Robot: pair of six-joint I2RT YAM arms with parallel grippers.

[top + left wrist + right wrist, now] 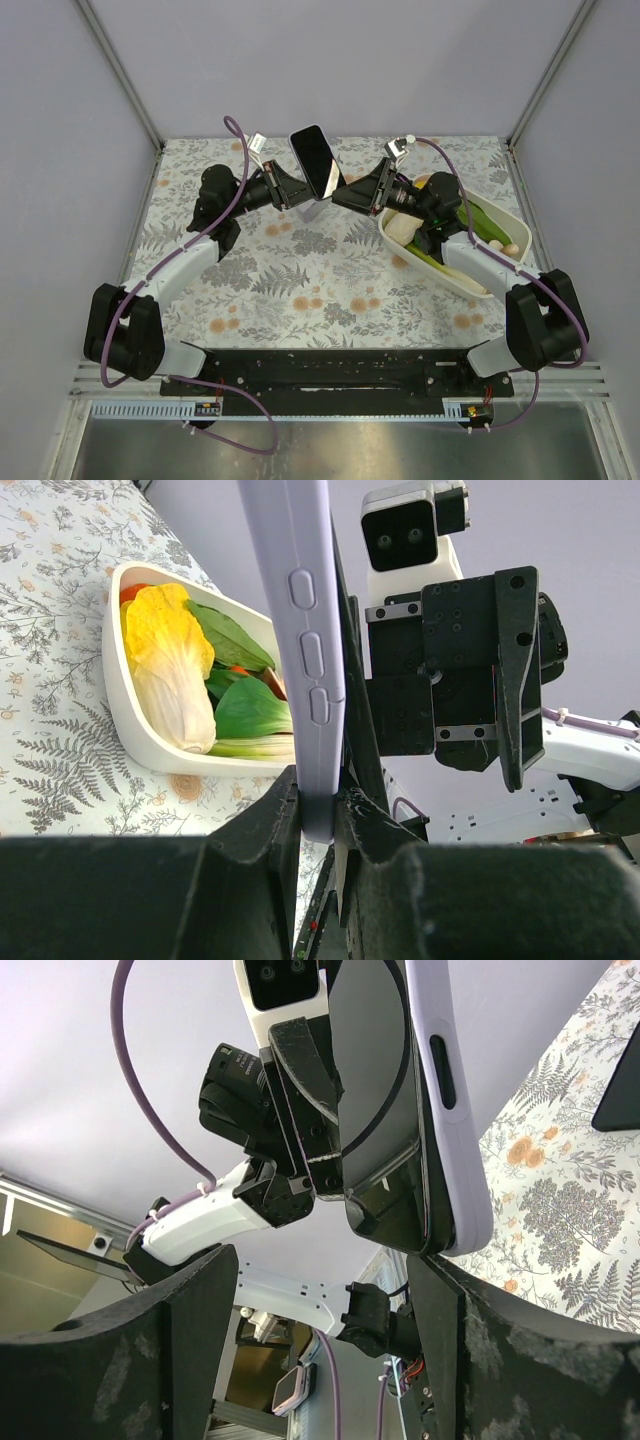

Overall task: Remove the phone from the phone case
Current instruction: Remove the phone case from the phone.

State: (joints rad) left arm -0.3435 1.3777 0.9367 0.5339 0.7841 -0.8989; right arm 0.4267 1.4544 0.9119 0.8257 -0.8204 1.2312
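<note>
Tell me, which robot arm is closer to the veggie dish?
Right. The right tool is just left of the vegetable dish; the left tool is farther left, clamping the phone case.

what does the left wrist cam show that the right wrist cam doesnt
Only the left wrist view: the white dish of leafy vegetables, and the left fingers clamped on the bottom edge of the phone case.
Only the right wrist view: the phone with its dark screen showing, a purple cable, and the right fingers standing wide apart.
Both: the lilac phone case held up above the floral tablecloth.
</note>
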